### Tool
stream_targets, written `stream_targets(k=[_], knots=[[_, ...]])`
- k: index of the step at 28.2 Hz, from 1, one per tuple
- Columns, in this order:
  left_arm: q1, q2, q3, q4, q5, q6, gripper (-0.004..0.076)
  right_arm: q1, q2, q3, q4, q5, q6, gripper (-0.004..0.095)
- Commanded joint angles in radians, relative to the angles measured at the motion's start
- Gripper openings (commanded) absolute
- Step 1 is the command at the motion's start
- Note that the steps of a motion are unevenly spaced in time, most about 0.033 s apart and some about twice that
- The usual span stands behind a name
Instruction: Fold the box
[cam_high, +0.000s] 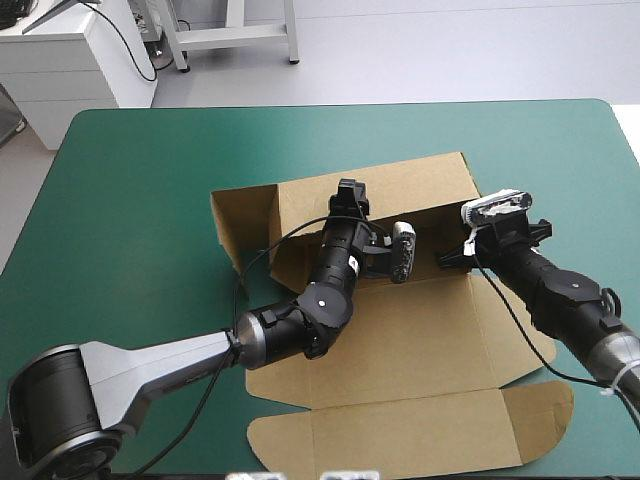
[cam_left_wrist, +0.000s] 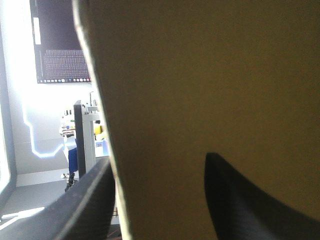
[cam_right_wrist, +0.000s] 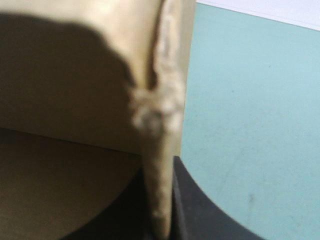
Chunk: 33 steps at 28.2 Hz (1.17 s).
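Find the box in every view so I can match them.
High view: box mid-picture, far wall raised.
Left wrist view: its wall fills most, edge inside the left gripper.
Right wrist view: a wall edge pinched in the right gripper.
Shared landmark: the raised far wall.

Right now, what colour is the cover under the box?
Plain teal-green; the cover shows best in the high view.
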<state>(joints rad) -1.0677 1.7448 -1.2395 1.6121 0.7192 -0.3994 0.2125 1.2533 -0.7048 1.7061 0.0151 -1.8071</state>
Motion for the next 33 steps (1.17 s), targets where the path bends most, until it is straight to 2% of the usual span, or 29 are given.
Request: stream_targets(k=[1, 9, 18, 19, 20, 22, 23, 26, 28, 29, 30, 31, 32, 33], knots=[[-0.033, -0.043, -0.025, 0.033, 0.046, -0.007, 0.0397, -0.002, -0.024, -0.078, 0.019, -0.021, 0.002, -0.0019], [-0.137, -0.043, -0.025, 0.033, 0.19, -0.007, 0.0397, -0.002, 0.08, -0.157, 0.009, -0.055, -0.005, -0.0019], [-0.21, -0.043, -0.025, 0.038, 0.307, -0.001, 0.0388, -0.002, 0.18, -0.217, 0.009, -0.068, -0.005, -0.0019], [-0.21, -0.043, -0.025, 0.026, 0.311, 0.032, 0.0361, -0.002, 0.182, -0.217, 0.009, -0.068, -0.005, -0.0019], [-0.21, -0.043, -0.025, 0.006, 0.311, 0.092, 0.0285, -0.002, 0.182, -0.217, 0.009, -0.068, -0.005, -0.0019], [-0.21, -0.047, -0.025, -0.041, 0.311, 0.2, 0.0073, -0.002, 0.183, -0.217, 0.011, -0.068, -0.005, -0.002], [-0.21, -0.049, -0.025, -0.066, 0.311, 0.254, -0.0001, -0.002, 0.183, -0.217, 0.011, -0.068, -0.005, -0.002], [-0.206, -0.074, -0.025, -0.176, 0.289, 0.393, 0.0015, -0.002, 0.185, -0.215, 0.011, -0.068, 0.008, -0.0019], [-0.197, -0.113, -0.025, -0.344, 0.238, 0.525, 0.0015, -0.002, 0.184, -0.206, 0.011, -0.068, 0.021, -0.002], [-0.182, -0.135, -0.035, -0.461, 0.222, 0.601, 0.0015, -0.002, 0.184, -0.199, 0.011, -0.071, 0.021, -0.0019], [-0.141, -0.176, -0.071, -0.725, 0.218, 0.768, 0.0015, -0.002, 0.184, -0.188, 0.011, -0.084, 0.021, -0.002], [-0.119, -0.191, -0.091, -0.824, 0.234, 0.829, 0.0015, -0.002, 0.184, -0.186, 0.011, -0.093, 0.021, -0.002], [-0.053, -0.22, -0.149, -1.031, 0.29, 0.938, 0.0015, -0.002, 0.184, -0.178, 0.011, -0.1, 0.021, -0.002], [-0.024, -0.231, -0.174, -1.097, 0.315, 0.973, 0.0015, -0.002, 0.184, -0.176, 0.011, -0.1, 0.021, -0.002]])
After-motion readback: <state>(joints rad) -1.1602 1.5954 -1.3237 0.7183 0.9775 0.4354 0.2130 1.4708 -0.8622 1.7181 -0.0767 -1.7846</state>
